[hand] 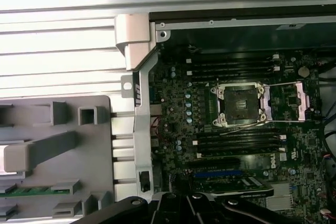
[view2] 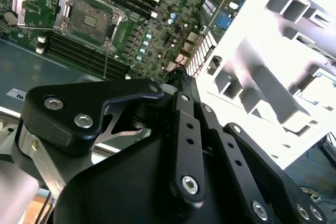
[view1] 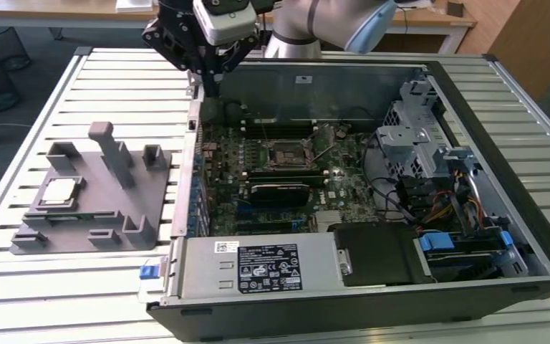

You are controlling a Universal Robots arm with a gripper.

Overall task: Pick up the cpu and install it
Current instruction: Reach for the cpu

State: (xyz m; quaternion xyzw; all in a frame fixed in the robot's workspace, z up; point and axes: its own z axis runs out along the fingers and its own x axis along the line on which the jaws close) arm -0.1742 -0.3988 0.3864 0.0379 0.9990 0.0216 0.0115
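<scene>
The cpu [view1: 60, 191] lies flat in the grey holder [view1: 112, 215]. The holder stands on the tabletop [view1: 112, 79] just outside the case [view1: 351, 312], at the exterior view's left of it. The silvery top plate of the cpu faces up and nothing covers it.

The hand [view1: 212, 80] hangs above the rim of the case, at the far corner on the holder's side, well apart from the cpu. In the exterior view and in the second wrist view [view2: 180, 76] its fingers look closed together, w/ nothing between them.

Inside the case, approx. in the middle of the board [view1: 223, 154], the socket [hand: 239, 103] is empty. Its metal frame is flipped open to one side, so the seat is free.

Handling, as I judge it: the cpu is light, thin and stiff, so weight is no problem, but it is a fragile part. The metal top looks smooth and is probably slippery. It gives nothing to hold on, so the better grip is on two opposite edges, w/ the pads flat against the sides and only gentle force. Too much squeeze can make it pop out, and too little lets it slide. The holder's posts stand near the chip, so there is little room at the sides, i.e. access is mostly from straight above. It is best kept level, because a tilted chip could hurt the socket's fine contacts.
</scene>
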